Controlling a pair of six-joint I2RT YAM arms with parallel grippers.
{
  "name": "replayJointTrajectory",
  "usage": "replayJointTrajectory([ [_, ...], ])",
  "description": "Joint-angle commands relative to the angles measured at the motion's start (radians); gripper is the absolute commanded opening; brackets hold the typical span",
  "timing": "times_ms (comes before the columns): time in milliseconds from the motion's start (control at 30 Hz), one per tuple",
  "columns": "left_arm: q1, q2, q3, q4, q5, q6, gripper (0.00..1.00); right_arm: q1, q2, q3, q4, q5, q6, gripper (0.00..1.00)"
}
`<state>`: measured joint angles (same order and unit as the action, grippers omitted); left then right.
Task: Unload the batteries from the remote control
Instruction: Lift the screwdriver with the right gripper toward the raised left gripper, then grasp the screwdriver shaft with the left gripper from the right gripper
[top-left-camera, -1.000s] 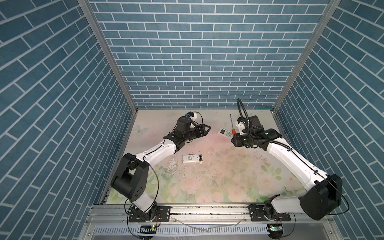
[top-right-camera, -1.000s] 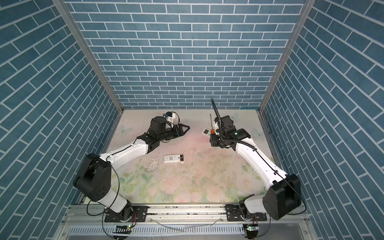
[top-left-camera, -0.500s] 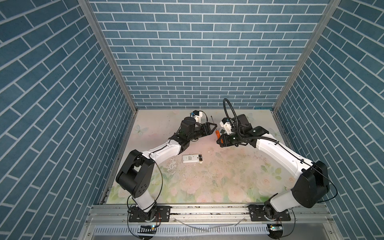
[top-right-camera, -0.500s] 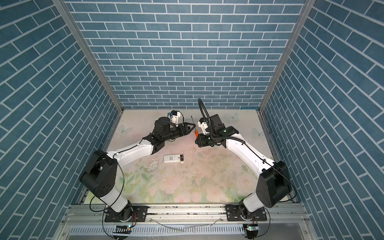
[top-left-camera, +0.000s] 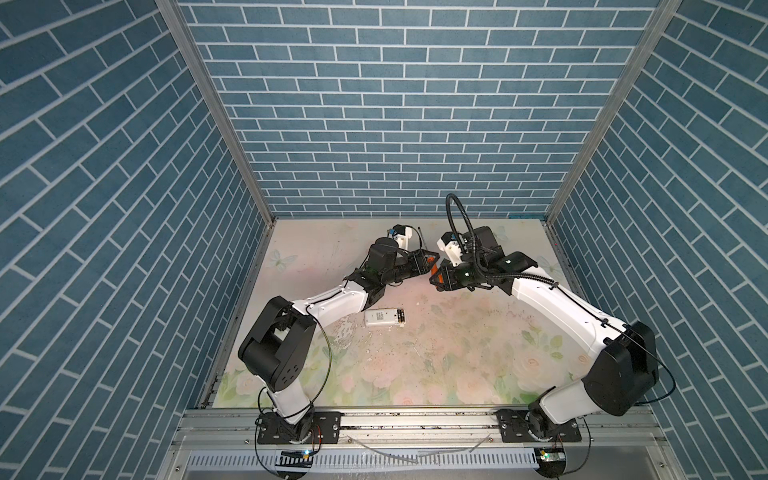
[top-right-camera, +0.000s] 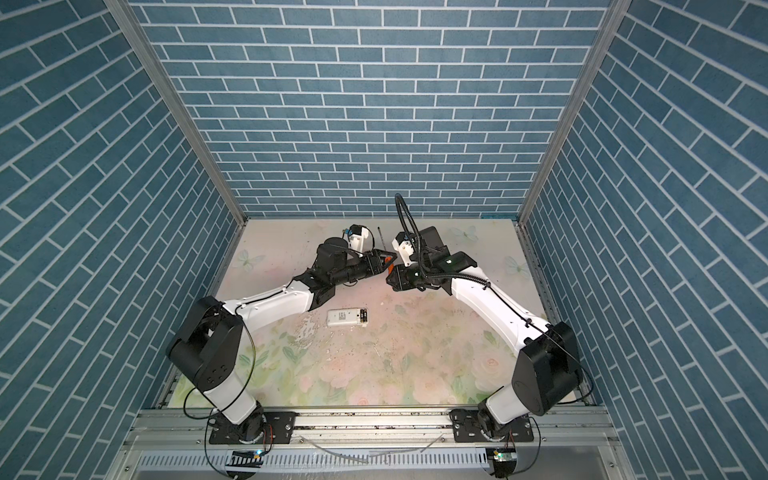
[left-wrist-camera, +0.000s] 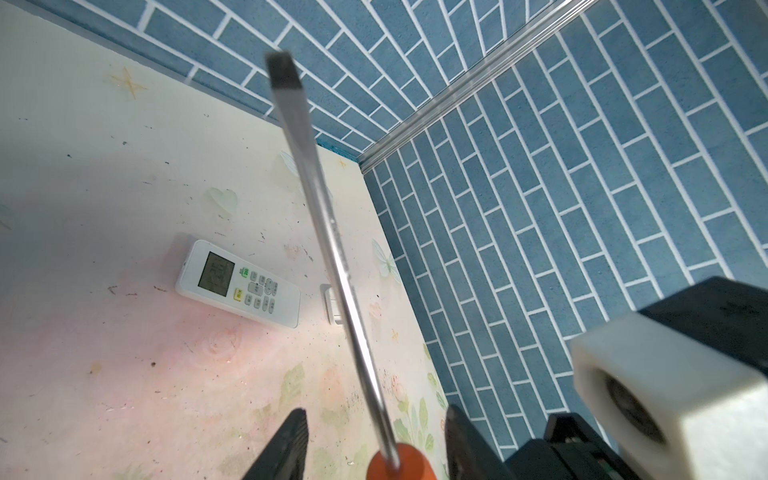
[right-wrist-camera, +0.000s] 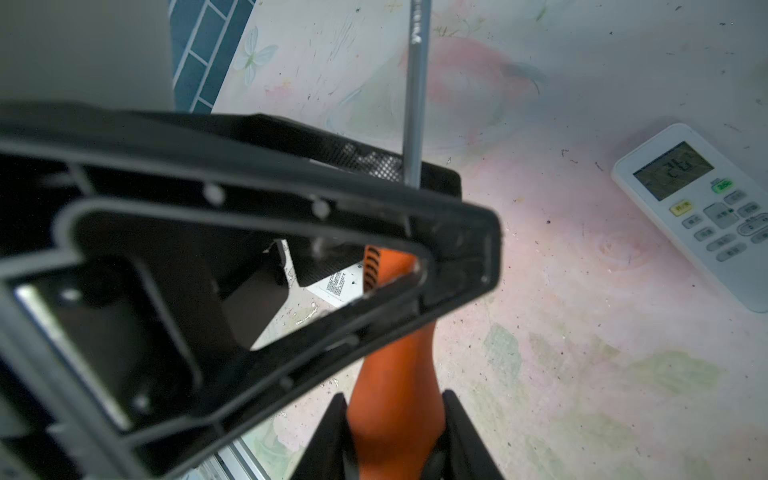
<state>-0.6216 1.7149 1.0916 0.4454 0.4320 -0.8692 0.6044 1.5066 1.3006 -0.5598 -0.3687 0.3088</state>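
A white remote (top-left-camera: 384, 317) lies face down on the flowered mat (top-left-camera: 457, 353) with its back cover off. The batteries (top-left-camera: 400, 315) sit side by side in the open bay at one end of it, not yet lifted out.

Beyond that remote, toward the back wall, the two arms meet in the air. The right gripper (right-wrist-camera: 392, 419) is clamped round the fat part of an orange-handled screwdriver (right-wrist-camera: 395, 365), whose blade points away from the remote. The left gripper (left-wrist-camera: 376, 415) stands with its fingers either side of the handle's top, a gap showing between them and the orange, so it isn't gripping. A second remote (left-wrist-camera: 237, 282), screen up, lies farther from the open one, past the arms.

It looks to me like a handover of the tool. Next the left fingers need to close squarely on the handle before the right lets go. Then the blade has to come down to the open remote and get under a cell's end.
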Motion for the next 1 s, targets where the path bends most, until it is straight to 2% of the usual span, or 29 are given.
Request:
replayJointTrajectory([
  [0, -0.007, 0.012, 0.01, 0.034, 0.006, -0.012, 0.51, 0.006, 0.003, 0.053, 0.028, -0.016, -0.005, 0.0],
  [300, -0.007, 0.008, 0.01, 0.036, 0.0, -0.011, 0.43, 0.006, 0.009, 0.047, 0.028, -0.02, -0.004, 0.0],
  [633, -0.005, 0.002, -0.01, 0.054, -0.01, -0.028, 0.08, 0.006, -0.007, 0.036, 0.039, 0.016, 0.011, 0.0],
  [700, -0.001, 0.005, -0.013, 0.072, -0.01, -0.049, 0.04, 0.006, -0.018, 0.023, 0.057, 0.029, 0.027, 0.09],
  [800, 0.007, 0.015, -0.005, 0.105, -0.006, -0.085, 0.0, 0.006, -0.039, -0.012, 0.103, 0.046, 0.058, 0.14],
  [967, 0.018, 0.012, 0.023, 0.107, -0.018, -0.123, 0.0, 0.008, -0.064, -0.054, 0.155, 0.082, 0.09, 0.34],
])
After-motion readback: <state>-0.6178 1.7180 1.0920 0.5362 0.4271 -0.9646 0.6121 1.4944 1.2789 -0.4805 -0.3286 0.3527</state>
